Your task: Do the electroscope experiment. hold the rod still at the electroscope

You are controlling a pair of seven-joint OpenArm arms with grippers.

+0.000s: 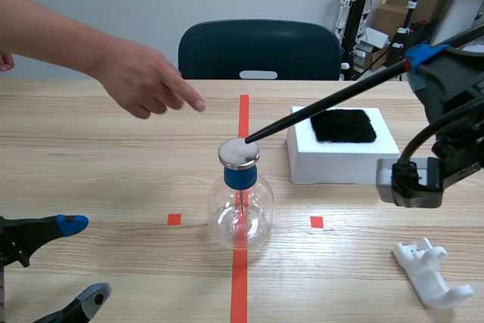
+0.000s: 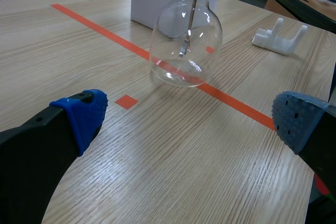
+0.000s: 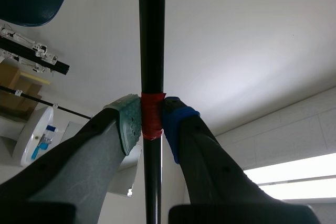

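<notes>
You have no text, label, brand, number or sign to read in any of the three views (any print on the cardboard boxes (image 1: 392, 19) behind the desk (image 1: 113, 179) is too small and blurred to make out).
</notes>
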